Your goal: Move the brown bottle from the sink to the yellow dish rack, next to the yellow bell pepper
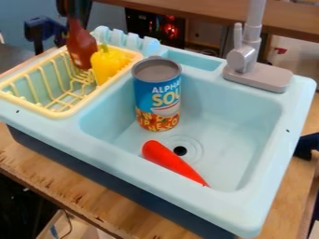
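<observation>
A toy kitchen sink in pale blue sits on a wooden worktop, its basin holding a red, tapering toy vegetable that lies on its side near the front, just beside the round drain, narrow tip toward the view's lower right. Behind it, a soup can with a blue, lettered label stands upright at the basin's left side. At the view's left, a yellow wire dish rack rests on the sink's drainboard, with a yellow toy bell pepper at its far end. Beside the pepper, a dark-red sauce bottle leans slightly in the rack, its neck pinched between the fingers of the black gripper at upper left. A gray faucet rises from the sink's back rim at right.
</observation>
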`<act>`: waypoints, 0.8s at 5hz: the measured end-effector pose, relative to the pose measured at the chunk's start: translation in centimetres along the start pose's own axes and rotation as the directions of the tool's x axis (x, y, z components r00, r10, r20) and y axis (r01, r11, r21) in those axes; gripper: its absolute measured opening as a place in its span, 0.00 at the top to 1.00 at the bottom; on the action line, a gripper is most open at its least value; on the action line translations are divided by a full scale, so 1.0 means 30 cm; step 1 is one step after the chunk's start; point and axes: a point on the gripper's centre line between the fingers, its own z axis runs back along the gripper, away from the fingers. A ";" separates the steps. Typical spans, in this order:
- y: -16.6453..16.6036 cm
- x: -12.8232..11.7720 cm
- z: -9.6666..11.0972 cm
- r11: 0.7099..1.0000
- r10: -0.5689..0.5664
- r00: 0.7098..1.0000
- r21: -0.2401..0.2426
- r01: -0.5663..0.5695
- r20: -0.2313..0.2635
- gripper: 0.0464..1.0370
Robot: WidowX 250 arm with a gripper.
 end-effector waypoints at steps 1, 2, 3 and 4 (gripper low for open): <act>-0.006 0.014 -0.020 1.000 -0.010 1.000 -0.005 0.010 -0.012 0.71; -0.006 0.018 -0.060 1.000 -0.010 1.000 -0.014 0.010 -0.029 0.71; -0.005 0.011 -0.071 1.000 -0.008 0.999 -0.013 0.008 -0.036 0.71; -0.008 0.008 -0.070 1.000 -0.014 1.000 -0.014 0.014 -0.015 0.65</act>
